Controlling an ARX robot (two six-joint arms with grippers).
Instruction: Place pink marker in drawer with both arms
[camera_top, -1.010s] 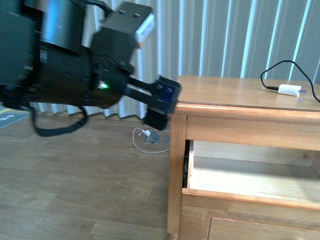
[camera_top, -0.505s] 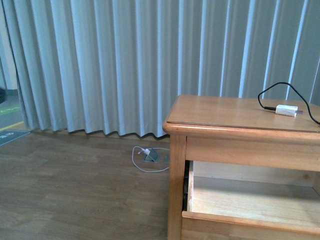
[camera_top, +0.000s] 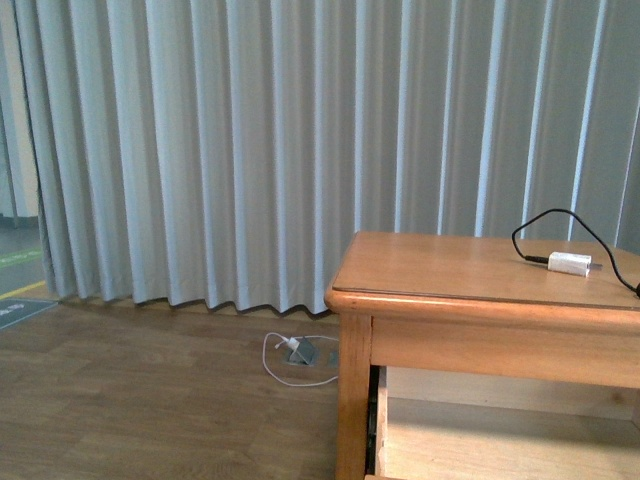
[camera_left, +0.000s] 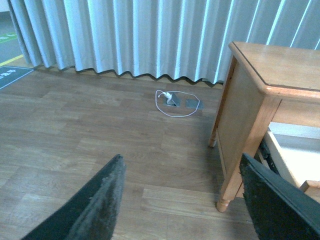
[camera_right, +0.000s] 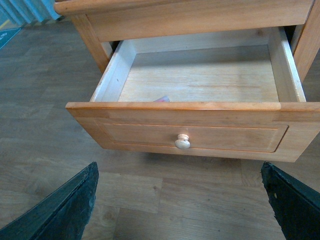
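Observation:
The drawer (camera_right: 235, 135) of honey-coloured wood stands pulled open, its round knob (camera_right: 182, 142) facing me. A small pink bit of the pink marker (camera_right: 162, 99) shows inside, just behind the front panel; the rest is hidden. My right gripper (camera_right: 180, 212) is open and empty, above the floor in front of the drawer. My left gripper (camera_left: 185, 200) is open and empty, over the floor beside the dresser's left side (camera_left: 245, 115). The open drawer also shows in the left wrist view (camera_left: 292, 160) and the front view (camera_top: 480, 445). Neither arm shows in the front view.
A white plug with a black cable (camera_top: 570, 263) lies on the dresser top (camera_top: 440, 265). A white cable and a grey floor socket (camera_top: 300, 355) lie on the wooden floor by the grey curtain (camera_top: 250, 150).
The left arm, which filled the front view a second ago, has gone out of that view. The dresser now sits lower in the front view.

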